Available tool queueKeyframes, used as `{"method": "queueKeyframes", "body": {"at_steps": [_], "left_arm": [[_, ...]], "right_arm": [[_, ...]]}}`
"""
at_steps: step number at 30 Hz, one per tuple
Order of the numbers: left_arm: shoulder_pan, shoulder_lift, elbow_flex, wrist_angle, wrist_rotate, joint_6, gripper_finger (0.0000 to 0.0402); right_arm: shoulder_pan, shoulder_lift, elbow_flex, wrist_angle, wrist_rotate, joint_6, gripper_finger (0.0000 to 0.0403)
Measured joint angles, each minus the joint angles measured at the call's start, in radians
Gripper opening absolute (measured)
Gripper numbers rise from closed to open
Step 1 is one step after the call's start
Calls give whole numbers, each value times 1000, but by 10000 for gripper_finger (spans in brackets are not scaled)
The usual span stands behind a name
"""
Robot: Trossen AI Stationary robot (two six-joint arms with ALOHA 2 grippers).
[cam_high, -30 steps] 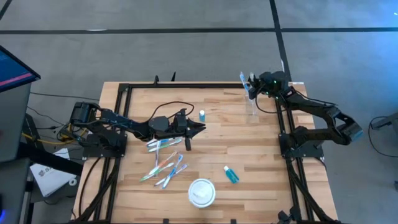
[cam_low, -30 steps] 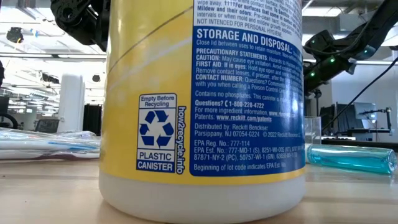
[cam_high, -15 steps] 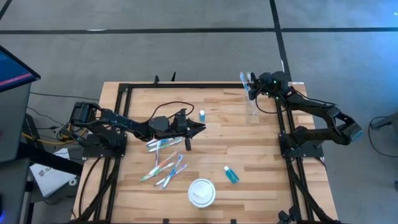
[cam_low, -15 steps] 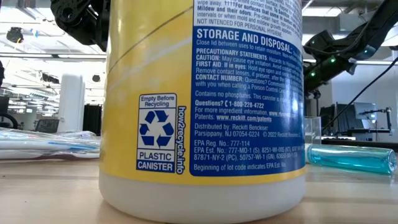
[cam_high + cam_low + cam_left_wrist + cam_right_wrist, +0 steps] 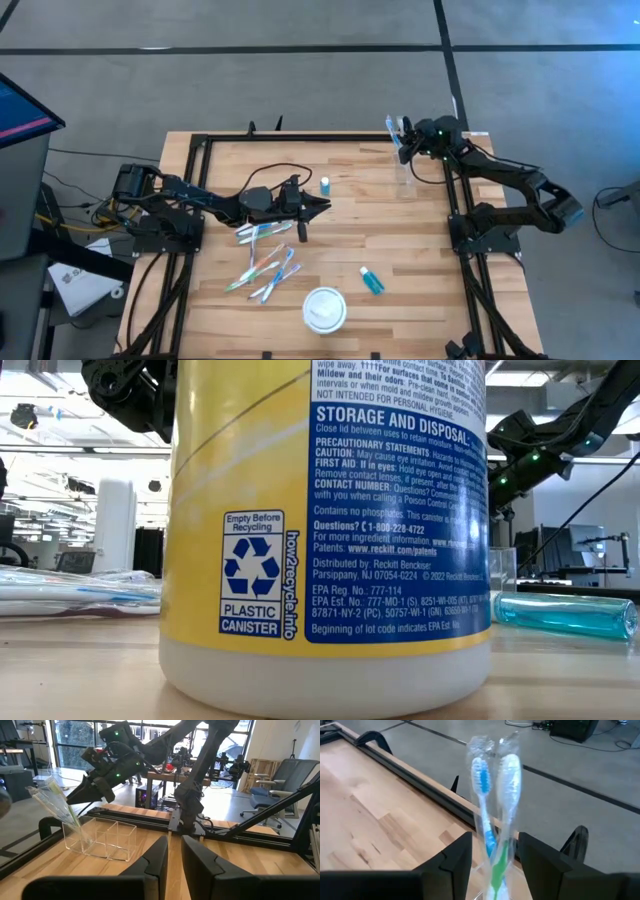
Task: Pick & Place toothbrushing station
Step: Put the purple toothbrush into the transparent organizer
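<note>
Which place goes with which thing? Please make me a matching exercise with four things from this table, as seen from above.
Things:
1. canister
2. lying tube
3. loose brushes
4. clear holder

Places:
A. near the table's back edge, right of the middle, with wrapped brushes standing in it
B. in a heap on the table's left half
C. lowest in the high view, about mid-width
D. close to the canister, on its right

Pairs: 1-C, 2-D, 3-B, 4-A
</note>
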Motion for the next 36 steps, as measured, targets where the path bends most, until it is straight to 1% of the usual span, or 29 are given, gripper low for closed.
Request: {"method": "queueKeyframes", "body": {"at_steps": [4, 9, 14, 20, 24, 29, 32, 36], "left_arm": [[0, 0, 0, -3, 0, 0, 48], [0, 0, 0, -14, -5, 0, 48], [0, 0, 0, -26, -4, 0, 48], [0, 0, 0, -36, -4, 0, 48], [0, 0, 1, -91, -3, -26, 48], [-5, -1, 1, -216, 0, -84, 48], [-6, -28, 1, -326, 1, -151, 48], [-10, -111, 1, -534, 0, -295, 45]], "right_arm": [[0, -19, 0, -19, 0, 0, 158], [0, -79, 0, -61, -1, -3, 162], [4, -146, 0, -154, 0, -3, 159], [50, -208, 0, -263, -1, -19, 157], [113, -256, 0, -317, -2, -19, 156], [239, -303, 0, -368, -7, -12, 148], [327, -324, 0, -372, -7, 11, 142], [425, -335, 0, -376, -1, 32, 134]]}}
